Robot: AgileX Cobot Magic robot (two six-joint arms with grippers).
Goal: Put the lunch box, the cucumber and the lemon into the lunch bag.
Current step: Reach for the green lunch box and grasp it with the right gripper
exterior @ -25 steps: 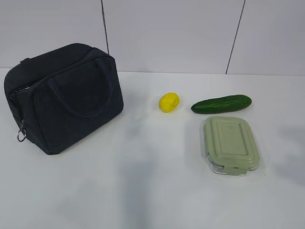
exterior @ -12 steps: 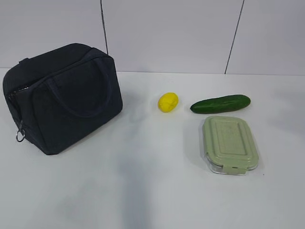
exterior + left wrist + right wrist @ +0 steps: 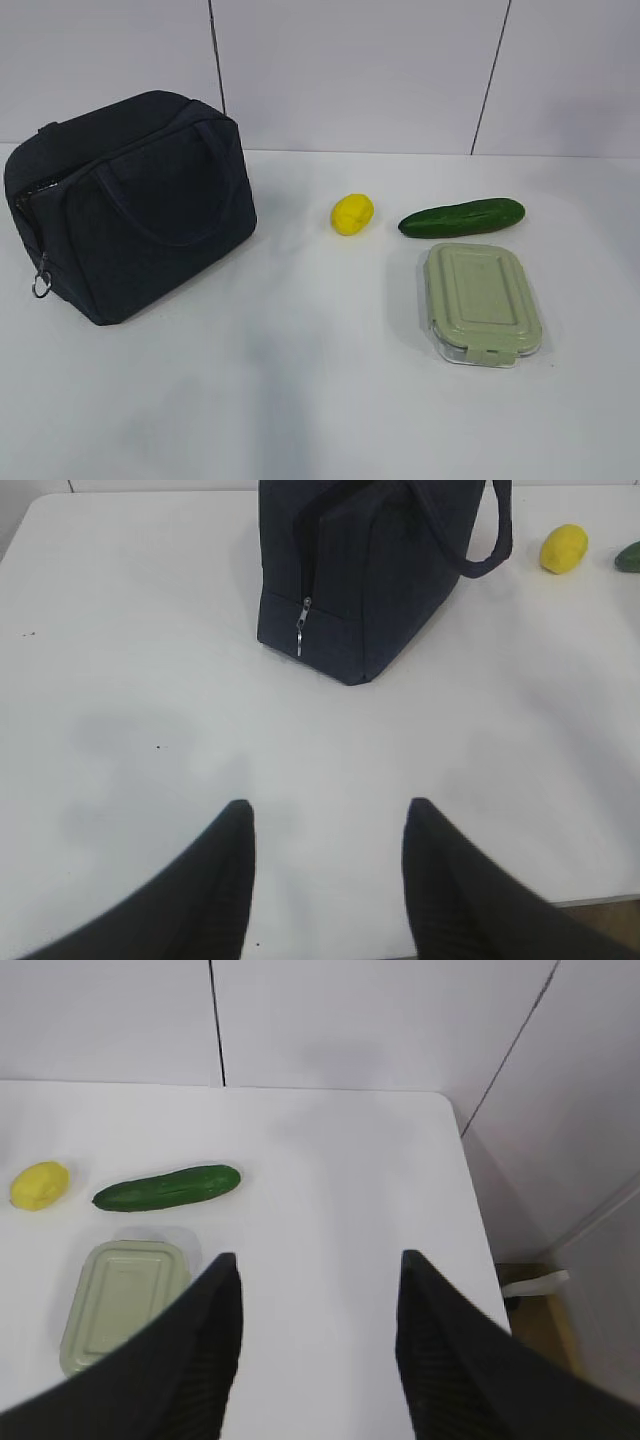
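The navy lunch bag stands at the left of the white table, zipped shut, with its ring pull hanging at its left end. The yellow lemon lies mid-table. The dark green cucumber lies to its right. The lunch box with its sage-green lid sits just in front of the cucumber. Neither arm shows in the exterior view. My left gripper is open and empty above bare table, short of the bag. My right gripper is open and empty, to the right of the lunch box and cucumber.
A white panelled wall runs behind the table. In the right wrist view the table's right edge drops off beside another wall. The lemon shows at the top right of the left wrist view and at the left of the right wrist view.
Nothing on the table has moved; the whole view has shifted very slightly to the left. No arm has come into the exterior view.
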